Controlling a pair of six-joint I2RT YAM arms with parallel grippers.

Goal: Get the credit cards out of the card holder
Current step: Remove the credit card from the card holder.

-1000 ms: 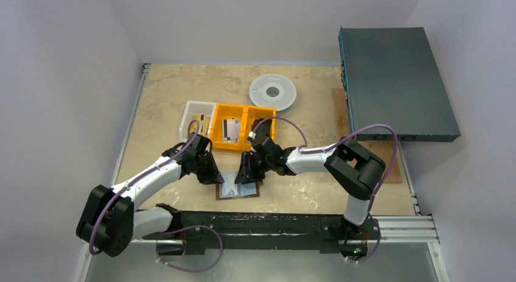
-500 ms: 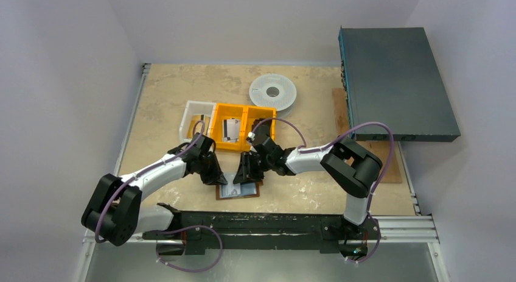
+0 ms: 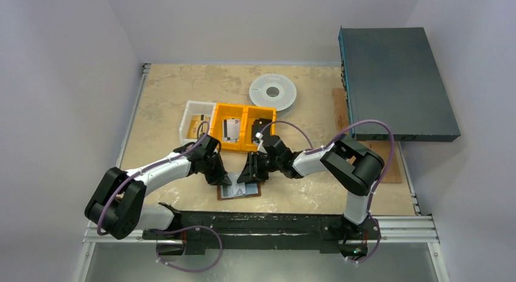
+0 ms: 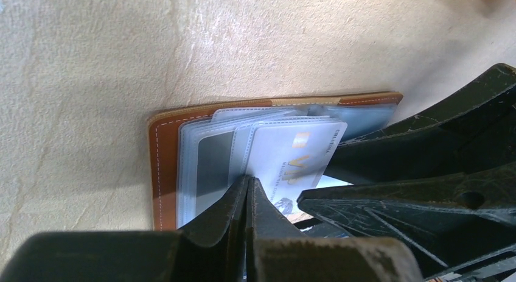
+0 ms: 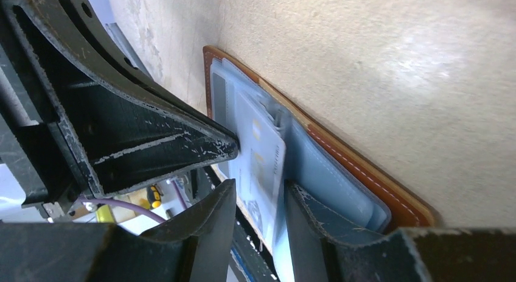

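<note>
The brown card holder (image 3: 240, 192) lies open on the table near the front edge, pale blue inner face (image 5: 322, 166) up. Credit cards sit in its clear sleeves (image 4: 213, 157). One whitish credit card with gold lettering (image 4: 292, 163) is lifted off the sleeves. My left gripper (image 4: 247, 179) is shut, its tips resting at the middle of that card's left edge; it sits at the holder's left end (image 3: 224, 178). My right gripper (image 5: 260, 186) stands open at the holder's right end (image 3: 248, 175), one finger on each side of the raised card (image 5: 261, 154) and the outer finger against the blue face.
Two orange bins (image 3: 242, 128) and a white bin (image 3: 196, 125) stand just behind the grippers. Farther back is a white spool (image 3: 273, 92). A dark teal box (image 3: 395, 81) juts over the right side above a wooden board (image 3: 339, 108). The black base rail (image 3: 274, 224) runs along the front.
My left gripper has slid slightly right onto the card holder and its fingers have closed at the card's left edge. The right gripper has moved very little and stays open.
</note>
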